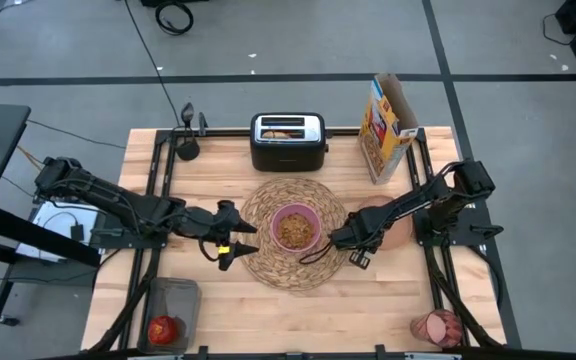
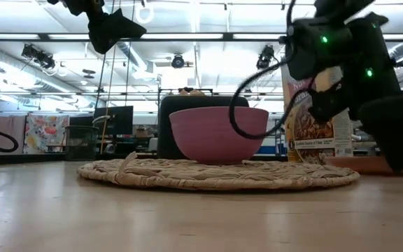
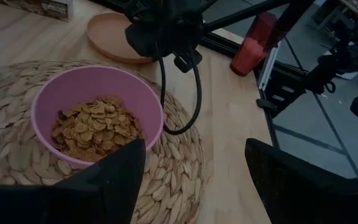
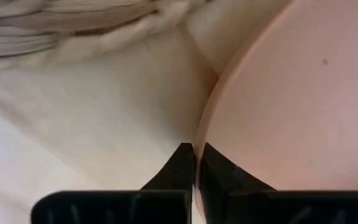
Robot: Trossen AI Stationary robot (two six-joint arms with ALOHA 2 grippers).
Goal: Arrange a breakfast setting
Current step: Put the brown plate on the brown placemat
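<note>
Bare table in front of the placemat lies open; toaster and cereal box wall the back.

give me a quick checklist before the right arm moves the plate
1. Right tool shut on the plate rim: ok, fingers pinched together at its edge.
2. Plate beside the placemat, not on it: ok.
3. Pink bowl centred on the placemat, cereal inside: ok.
4. Left tool open and clear of the bowl, at the placemat's left edge: ok.
5. Grip firm enough to lift: cannot tell.
6. Apple and tumbler still to place: not ok.
</note>
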